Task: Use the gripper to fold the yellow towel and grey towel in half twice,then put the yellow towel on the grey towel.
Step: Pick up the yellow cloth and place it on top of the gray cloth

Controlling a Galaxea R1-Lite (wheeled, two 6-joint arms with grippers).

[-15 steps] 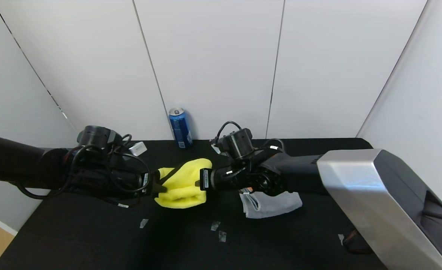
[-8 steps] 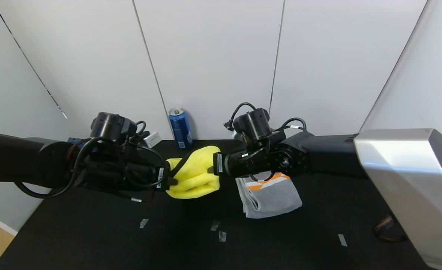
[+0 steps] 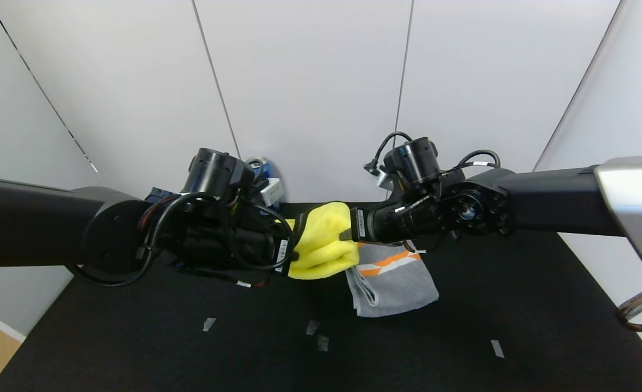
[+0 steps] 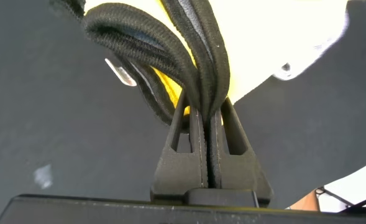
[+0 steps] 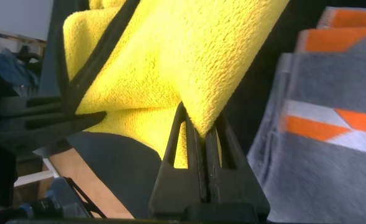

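A: Grey towel [image 3: 394, 283] lies folded on the worktop [image 3: 135, 348], nearest.

B: Beyond, yellow towel [image 3: 321, 247] hangs bunched, just left of it, left gripper [image 3: 294, 247] and right gripper [image 3: 348, 234] jaws clamped on it. Stacking remains.

Both arms matte black, cylindrical links, looped black cables, white barcode labels near wrists. Right arm: silver-grey shell on upper link. Hand fingers black, triangular, hollow-cored.

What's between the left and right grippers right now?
Only the folded yellow towel: the left gripper and right gripper are each shut on one side of it, holding it above the table beside the grey towel, clearest in the head view.
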